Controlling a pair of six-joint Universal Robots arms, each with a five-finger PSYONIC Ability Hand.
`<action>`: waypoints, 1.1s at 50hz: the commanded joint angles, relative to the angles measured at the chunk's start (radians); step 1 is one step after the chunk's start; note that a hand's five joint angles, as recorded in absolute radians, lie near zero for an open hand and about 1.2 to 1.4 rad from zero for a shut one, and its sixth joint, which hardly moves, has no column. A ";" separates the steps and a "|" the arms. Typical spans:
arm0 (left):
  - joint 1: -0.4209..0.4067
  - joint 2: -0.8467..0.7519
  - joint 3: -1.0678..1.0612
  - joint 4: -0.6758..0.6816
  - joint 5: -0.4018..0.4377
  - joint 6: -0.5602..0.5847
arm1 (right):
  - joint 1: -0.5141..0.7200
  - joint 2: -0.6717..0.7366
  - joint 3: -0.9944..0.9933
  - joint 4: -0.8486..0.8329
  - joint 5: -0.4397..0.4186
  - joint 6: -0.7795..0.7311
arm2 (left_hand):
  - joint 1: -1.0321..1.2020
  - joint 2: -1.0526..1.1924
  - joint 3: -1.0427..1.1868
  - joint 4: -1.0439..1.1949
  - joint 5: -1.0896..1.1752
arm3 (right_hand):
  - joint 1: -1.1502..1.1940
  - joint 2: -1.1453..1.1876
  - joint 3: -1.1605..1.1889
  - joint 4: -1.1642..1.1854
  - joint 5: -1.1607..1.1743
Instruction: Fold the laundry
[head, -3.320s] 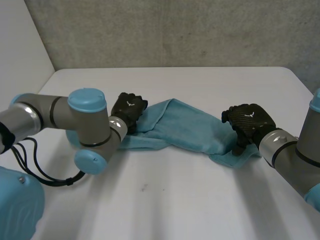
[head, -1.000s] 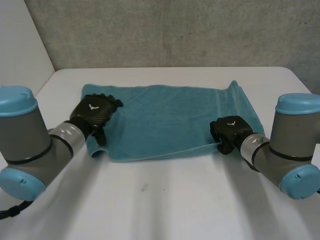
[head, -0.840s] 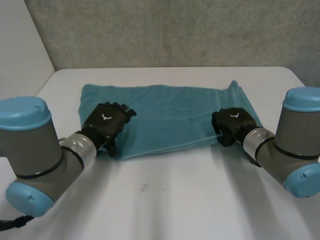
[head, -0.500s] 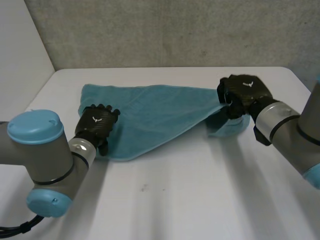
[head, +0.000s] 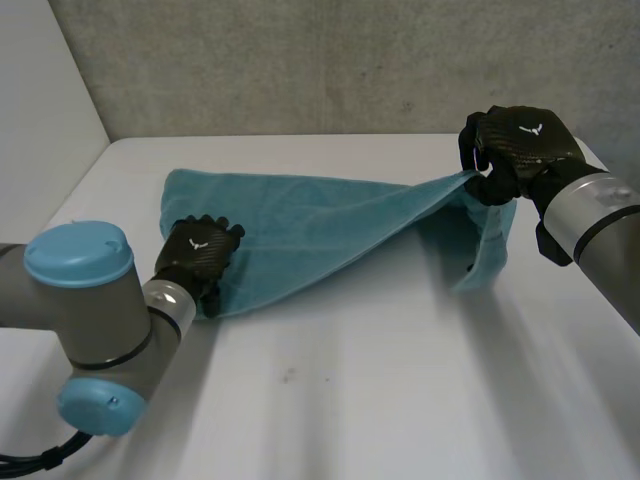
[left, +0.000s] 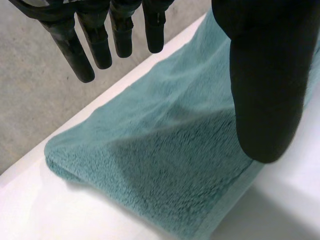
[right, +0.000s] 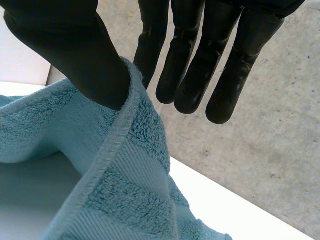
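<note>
A teal towel (head: 320, 225) lies across the white table (head: 350, 400), its left part flat and its right end lifted. My right hand (head: 520, 145) is raised over the far right of the table and pinches the towel's right edge; a flap hangs down below it. In the right wrist view the thumb (right: 75, 45) presses the hem of the towel (right: 130, 190). My left hand (head: 200, 255) hovers just above the towel's near left corner. In the left wrist view its fingers (left: 95, 40) are straight and spread over the towel (left: 165, 165), holding nothing.
A grey concrete wall (head: 330, 60) rises behind the table's far edge, and a white wall (head: 40, 90) stands at the left. Bare tabletop runs along the near side in front of the towel.
My right hand has carried the towel's right end up, so the cloth now slopes up from the table. My left hand has moved to the near left corner.
</note>
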 joint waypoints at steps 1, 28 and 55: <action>-0.051 0.074 -0.039 -0.020 0.001 -0.153 | 0.003 -0.006 -0.040 0.001 0.006 0.016 | 0.039 0.037 0.040 0.038 0.037 | 0.422 0.222 0.213 0.209 0.245; -0.054 -0.167 0.180 0.021 -0.172 -0.200 | -0.008 -0.161 -0.052 0.083 -0.032 0.102 | 1.146 1.145 1.147 1.145 1.145 | 0.422 0.222 0.213 0.209 0.245; 0.161 0.112 -0.038 -0.152 -0.008 0.148 | -0.073 0.310 -0.103 0.409 -0.034 -0.427 | 1.149 1.147 1.149 1.147 1.147 | 0.422 0.222 0.213 0.209 0.245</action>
